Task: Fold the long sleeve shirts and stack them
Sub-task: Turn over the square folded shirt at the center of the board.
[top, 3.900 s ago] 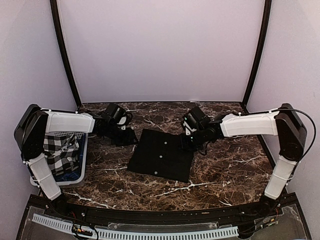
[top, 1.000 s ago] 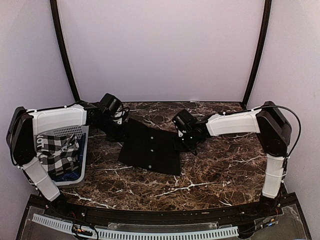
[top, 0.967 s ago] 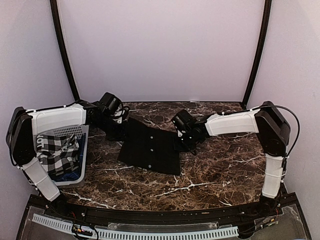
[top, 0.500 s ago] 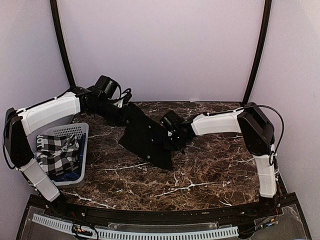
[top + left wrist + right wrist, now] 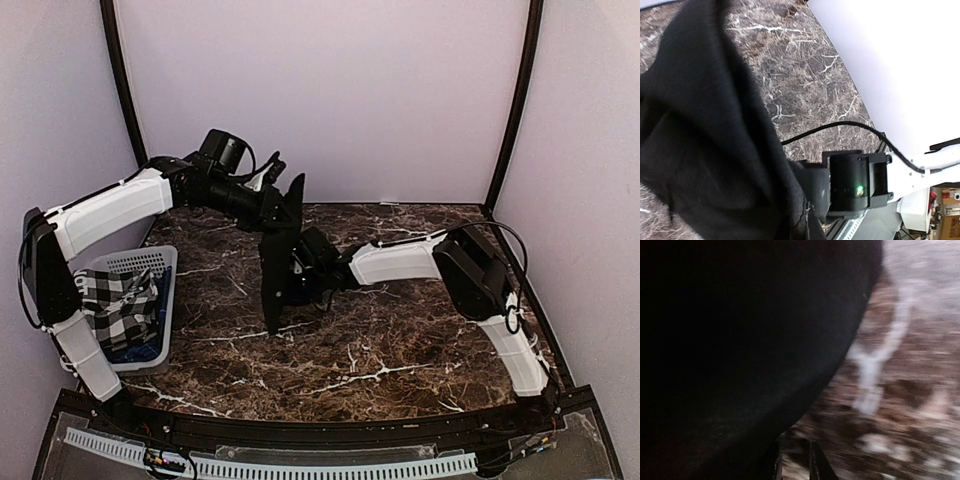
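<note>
A black long sleeve shirt (image 5: 275, 270) hangs almost upright above the marble table, its lower end near the tabletop. My left gripper (image 5: 283, 197) is raised at the back and is shut on the shirt's top edge. In the left wrist view the shirt (image 5: 700, 140) hides my fingers. My right gripper (image 5: 298, 268) is low at the shirt's right side and is part open. The right wrist view is blurred, with the shirt (image 5: 740, 340) filling the left and my right gripper (image 5: 796, 462) showing close-set tips at the bottom.
A white slatted basket (image 5: 150, 262) stands at the table's left edge with a black-and-white checked cloth (image 5: 115, 305) inside. The right arm's wrist block (image 5: 857, 187) sits close to the left gripper. Brown marble tabletop (image 5: 420, 340) stretches to the right.
The left gripper has lifted the shirt up off the table, turning it from flat to hanging. The left arm rose towards the back wall and the right arm reached further left.
</note>
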Robot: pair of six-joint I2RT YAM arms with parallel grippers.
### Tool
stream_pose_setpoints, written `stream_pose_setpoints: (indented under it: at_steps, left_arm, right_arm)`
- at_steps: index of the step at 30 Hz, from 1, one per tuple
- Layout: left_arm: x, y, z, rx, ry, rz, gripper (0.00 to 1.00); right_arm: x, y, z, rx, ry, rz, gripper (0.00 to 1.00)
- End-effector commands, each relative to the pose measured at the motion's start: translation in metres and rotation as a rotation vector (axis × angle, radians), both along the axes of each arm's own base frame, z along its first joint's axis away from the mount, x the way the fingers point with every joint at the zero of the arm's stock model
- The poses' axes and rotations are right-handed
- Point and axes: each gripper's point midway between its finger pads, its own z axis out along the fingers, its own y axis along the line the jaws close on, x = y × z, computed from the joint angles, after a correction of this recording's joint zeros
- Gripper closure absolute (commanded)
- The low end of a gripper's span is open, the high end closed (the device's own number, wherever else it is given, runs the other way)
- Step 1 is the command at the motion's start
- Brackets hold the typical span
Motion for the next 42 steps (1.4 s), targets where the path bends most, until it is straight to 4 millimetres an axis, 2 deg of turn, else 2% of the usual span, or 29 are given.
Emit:
stream_pose_setpoints:
  at_steps: [1, 5, 11, 18, 23, 28, 31, 33, 40, 41, 42]
  left_arm:
    - [0.001, -0.025, 0.003, -0.1, 0.013, -0.066, 1.0]
    - [0.003, -0.025, -0.005, -0.093, 0.02, -0.062, 1.0]
    - [-0.001, -0.023, -0.011, -0.088, 0.031, -0.061, 1.0]
    - [-0.004, -0.021, -0.016, -0.087, 0.034, -0.062, 1.0]
    - [-0.004, -0.021, -0.015, -0.093, 0.029, -0.064, 1.0]
    - [-0.005, -0.025, -0.016, -0.107, 0.035, -0.082, 1.0]
    - [-0.005, -0.03, -0.022, -0.114, 0.049, -0.095, 1.0]
    - [-0.004, -0.036, -0.024, -0.121, 0.052, -0.105, 1.0]
    - [-0.001, -0.077, -0.043, -0.14, 0.086, -0.153, 1.0]
    - [0.001, -0.084, -0.039, -0.15, 0.078, -0.157, 1.0]
    - [-0.001, -0.095, -0.051, -0.141, 0.103, -0.167, 1.0]
  right_arm:
    - [-0.023, 0.045, 0.015, 0.219, 0.075, 0.063, 0.83]
    - [-0.024, 0.038, 0.015, 0.25, 0.07, 0.046, 0.83]
    - [-0.024, 0.015, 0.006, 0.239, 0.076, 0.006, 0.83]
    - [-0.018, -0.017, -0.003, 0.21, 0.064, -0.046, 0.79]
    - [-0.005, -0.047, -0.005, 0.185, 0.056, -0.113, 0.78]
    - [0.004, -0.091, -0.004, 0.145, 0.043, -0.19, 0.78]
    - [0.01, -0.121, 0.012, 0.133, 0.012, -0.235, 0.74]
    - [0.013, -0.144, 0.015, 0.087, 0.004, -0.271, 0.71]
    - [0.016, -0.221, 0.039, -0.065, -0.054, -0.386, 0.64]
    - [0.018, -0.232, 0.046, -0.085, -0.078, -0.412, 0.63]
    - [0.018, -0.241, 0.054, -0.097, -0.098, -0.427, 0.61]
